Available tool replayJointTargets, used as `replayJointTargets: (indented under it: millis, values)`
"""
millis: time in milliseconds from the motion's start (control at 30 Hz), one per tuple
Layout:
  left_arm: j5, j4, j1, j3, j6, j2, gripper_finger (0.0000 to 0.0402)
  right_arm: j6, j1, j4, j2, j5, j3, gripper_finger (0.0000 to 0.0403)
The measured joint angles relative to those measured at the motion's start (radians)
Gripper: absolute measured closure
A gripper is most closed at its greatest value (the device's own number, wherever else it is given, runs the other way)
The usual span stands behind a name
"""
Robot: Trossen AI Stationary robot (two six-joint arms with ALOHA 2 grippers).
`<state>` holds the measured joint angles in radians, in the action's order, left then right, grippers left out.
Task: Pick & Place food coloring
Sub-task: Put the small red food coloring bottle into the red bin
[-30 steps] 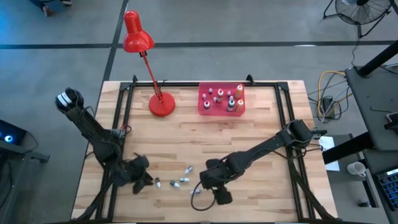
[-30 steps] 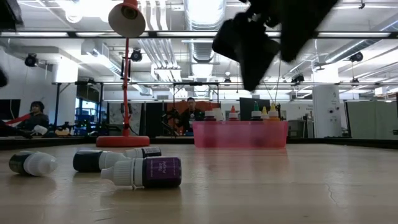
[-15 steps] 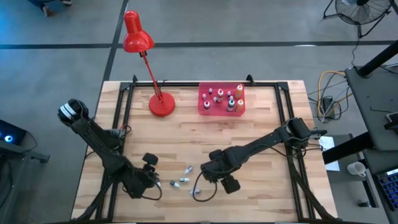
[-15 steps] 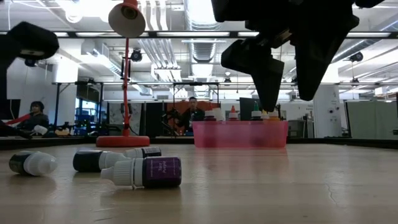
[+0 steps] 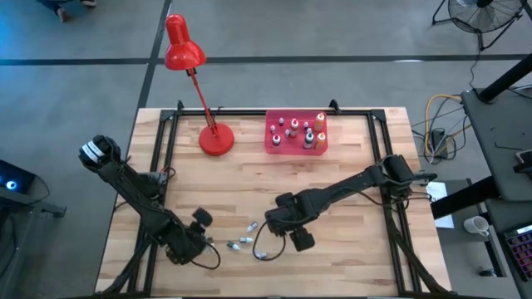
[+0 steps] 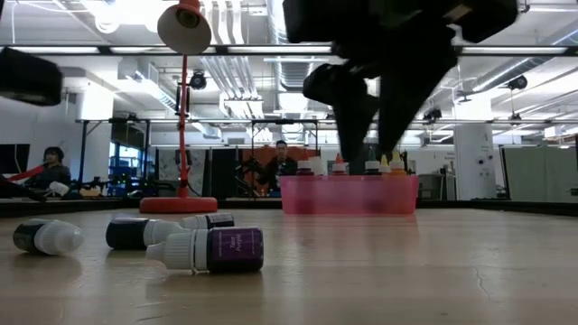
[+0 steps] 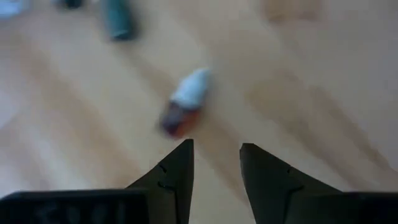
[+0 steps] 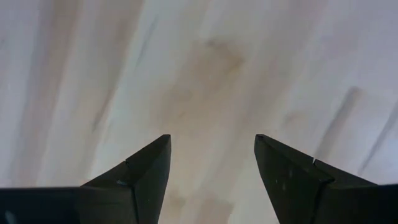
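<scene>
Several small food coloring bottles lie on their sides on the wooden table near its front edge, among them (image 5: pixel 233 243), (image 5: pixel 252 225) and a purple-labelled one (image 6: pixel 212 250). My left gripper (image 5: pixel 202 237) hangs open and tipped down at the left end of this group. A white-capped bottle with a reddish body (image 7: pixel 185 102) lies just ahead of its fingertips (image 7: pixel 216 149), untouched. My right gripper (image 5: pixel 273 226) points down at the right end of the group, open (image 8: pixel 211 143) over bare wood. More bottles stand upright in the pink tray (image 5: pixel 270 141).
A red desk lamp stands with its base (image 5: pixel 216 139) at the far left of the table, beside the pink tray (image 6: pixel 348 194). A thin cable loop (image 5: pixel 262 252) hangs below the right arm near the bottles. People sit in the room beyond the table's far edge.
My left gripper has rolled about its own axis and tipped further down over the leftmost bottles, shifting a little toward the table's right. My right gripper has drifted toward the table's far side. The bottles have not moved.
</scene>
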<state>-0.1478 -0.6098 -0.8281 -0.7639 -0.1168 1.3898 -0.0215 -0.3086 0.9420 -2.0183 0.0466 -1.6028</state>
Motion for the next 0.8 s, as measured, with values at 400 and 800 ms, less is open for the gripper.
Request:
replayJointTargets:
  millis: [400,800]
  values:
    - [-0.062,0.079,0.007,0.038,0.216,0.015,0.0296,0.021,0.051,-0.045,0.000,-0.023,0.000,0.0179]
    - [-0.063,0.157,0.046,0.055,0.306,0.033,0.0296,-0.016,0.058,-0.048,0.000,-0.024,0.000,0.0179]
